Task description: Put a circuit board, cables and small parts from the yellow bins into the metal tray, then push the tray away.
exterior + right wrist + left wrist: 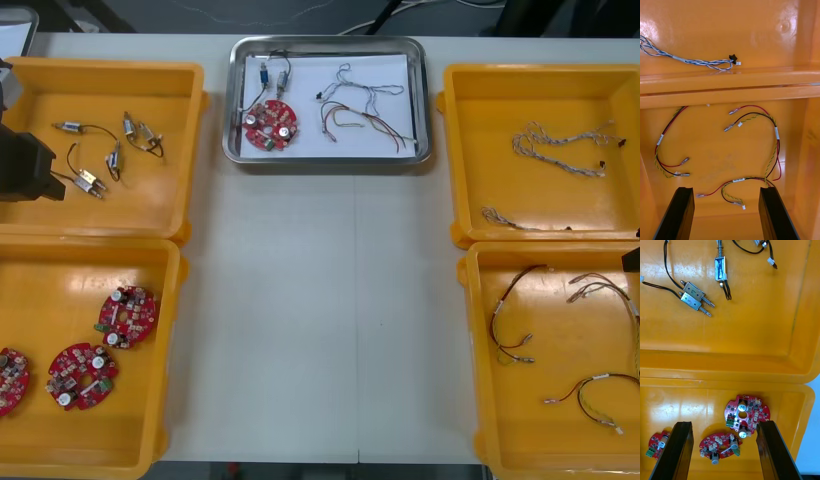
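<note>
Two grippers, both spread wide, gripping nothing. Your left gripper (724, 423) hangs over near edge of far left bin, boards (747, 414) in near left bin; small parts (90, 180) lie in far left bin (195, 120). Tray (237, 100) sits mid-table at far edge: board (270, 125), metal parts (275, 72), cables (350, 115) inside. Your right gripper (727, 188) over near right bin (470, 350), red-yellow cables (777, 133) below.

Light tabletop (320, 300), thin seam running near-to-far down the middle. Past the far edge: dark floor (150, 14), loose cords (398, 10).
</note>
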### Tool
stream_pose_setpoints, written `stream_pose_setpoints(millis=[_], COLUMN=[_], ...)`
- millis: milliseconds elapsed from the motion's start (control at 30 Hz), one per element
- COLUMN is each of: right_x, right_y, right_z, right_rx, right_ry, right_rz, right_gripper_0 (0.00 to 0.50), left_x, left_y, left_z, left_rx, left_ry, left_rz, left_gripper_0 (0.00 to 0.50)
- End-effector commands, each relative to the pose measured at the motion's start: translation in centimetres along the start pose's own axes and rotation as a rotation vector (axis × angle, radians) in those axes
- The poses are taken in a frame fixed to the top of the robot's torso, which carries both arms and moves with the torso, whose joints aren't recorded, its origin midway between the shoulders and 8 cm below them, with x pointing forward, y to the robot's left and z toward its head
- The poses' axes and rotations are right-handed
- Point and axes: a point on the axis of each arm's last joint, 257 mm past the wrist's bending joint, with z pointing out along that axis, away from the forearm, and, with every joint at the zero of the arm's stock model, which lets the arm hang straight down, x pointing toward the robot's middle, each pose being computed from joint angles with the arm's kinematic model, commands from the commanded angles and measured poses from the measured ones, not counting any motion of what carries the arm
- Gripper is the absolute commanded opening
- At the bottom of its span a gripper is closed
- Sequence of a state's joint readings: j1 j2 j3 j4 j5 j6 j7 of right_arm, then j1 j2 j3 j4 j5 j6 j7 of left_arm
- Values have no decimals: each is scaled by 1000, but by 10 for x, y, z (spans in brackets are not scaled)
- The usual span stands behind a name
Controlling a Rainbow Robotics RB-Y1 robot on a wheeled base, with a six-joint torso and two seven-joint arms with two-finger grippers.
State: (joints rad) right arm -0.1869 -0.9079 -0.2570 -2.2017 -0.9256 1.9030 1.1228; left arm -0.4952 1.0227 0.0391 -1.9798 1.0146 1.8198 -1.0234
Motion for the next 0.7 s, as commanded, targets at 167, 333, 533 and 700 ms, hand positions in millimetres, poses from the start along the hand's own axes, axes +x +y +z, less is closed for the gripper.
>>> stream_pose_setpoints(millis=[167,333,533,700], right_x=[-6,-6,-6,-6], right_y=[-3,-3,-3,-3], right_z=[-8,-8,-8,-8], right_rx=[5,5,5,5], right_ry=[-44,-44,-44,-44], right_rz=[-14,-14,-14,-14], right_gripper_0=[500,500,500,500], left_x=[-6,-6,-6,-6], left_y=[19,19,19,19], left_z=[-13,-13,-13,-13], left_rx=[-49,-49,-49,-49], left_ry=[-24,-24,-24,-24], left_rz=[73,73,73,73], left_gripper_0=[500,500,500,500])
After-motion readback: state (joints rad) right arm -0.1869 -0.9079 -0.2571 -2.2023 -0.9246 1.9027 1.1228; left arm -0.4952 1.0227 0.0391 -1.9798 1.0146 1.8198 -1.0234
